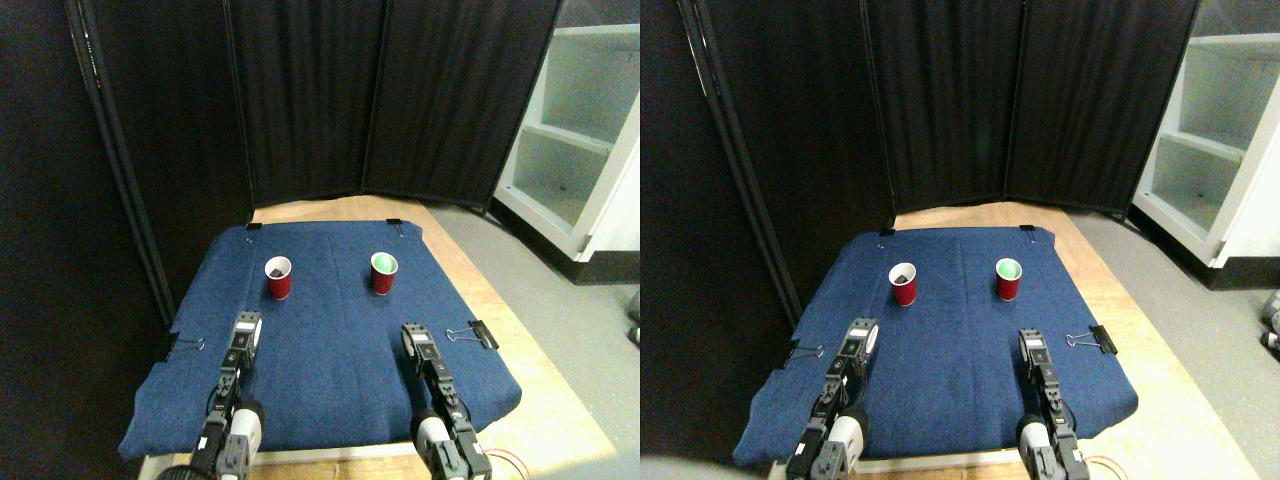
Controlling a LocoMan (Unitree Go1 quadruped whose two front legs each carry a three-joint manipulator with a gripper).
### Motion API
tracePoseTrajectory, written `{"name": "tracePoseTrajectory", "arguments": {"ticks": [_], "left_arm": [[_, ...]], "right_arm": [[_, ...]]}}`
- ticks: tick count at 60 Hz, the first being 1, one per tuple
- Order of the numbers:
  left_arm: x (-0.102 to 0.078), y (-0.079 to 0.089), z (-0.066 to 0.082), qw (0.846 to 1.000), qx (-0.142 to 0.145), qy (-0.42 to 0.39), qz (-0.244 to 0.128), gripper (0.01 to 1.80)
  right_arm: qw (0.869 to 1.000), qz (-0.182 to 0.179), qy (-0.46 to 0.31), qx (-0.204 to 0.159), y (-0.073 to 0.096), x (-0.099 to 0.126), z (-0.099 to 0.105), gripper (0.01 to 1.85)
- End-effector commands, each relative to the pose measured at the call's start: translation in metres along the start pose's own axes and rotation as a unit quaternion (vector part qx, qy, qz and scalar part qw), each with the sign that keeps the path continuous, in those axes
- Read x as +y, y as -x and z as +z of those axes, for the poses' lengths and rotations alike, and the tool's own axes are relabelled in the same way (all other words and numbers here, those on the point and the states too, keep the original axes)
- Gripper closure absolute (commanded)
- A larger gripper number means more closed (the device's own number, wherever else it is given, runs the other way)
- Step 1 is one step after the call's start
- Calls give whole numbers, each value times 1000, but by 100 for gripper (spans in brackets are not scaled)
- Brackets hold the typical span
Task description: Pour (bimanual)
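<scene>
Two red cups stand upright on the blue cloth [330, 350]. The left cup [278, 278] has something dark inside it. The right cup [384, 273] shows a pale green inside. My left gripper [246, 322] hovers nearer to me than the left cup, a short gap below it in the picture. My right gripper [412, 334] sits below the right cup and slightly to its right. Neither gripper touches a cup.
Black binder clips [478, 333] pin the cloth to the wooden table [560, 420] at its edges. A black folding screen [320, 100] stands behind the table. A white shelf unit [580, 150] stands on the grey floor at the right.
</scene>
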Motion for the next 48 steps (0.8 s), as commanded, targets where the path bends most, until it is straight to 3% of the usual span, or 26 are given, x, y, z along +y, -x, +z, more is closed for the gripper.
{"name": "tracePoseTrajectory", "arguments": {"ticks": [1,23,31,35,37,48], "left_arm": [[-2,-1,4,1000,-14,-2,-4,180],[-5,2,7,998,-24,-40,-38,180],[-3,2,7,999,2,-34,-23,179],[-2,2,7,999,10,-34,-32,145],[-3,2,7,1000,-2,-15,-26,137],[-2,-4,7,999,-43,25,-15,148]], "right_arm": [[1000,0,5,-13,0,0,4,166],[1000,-1,5,-13,1,1,4,166],[1000,-1,5,-12,2,2,4,165],[1000,4,6,-14,2,2,4,164],[1000,9,0,-18,1,2,4,164],[998,19,-44,-42,-3,3,8,168]]}}
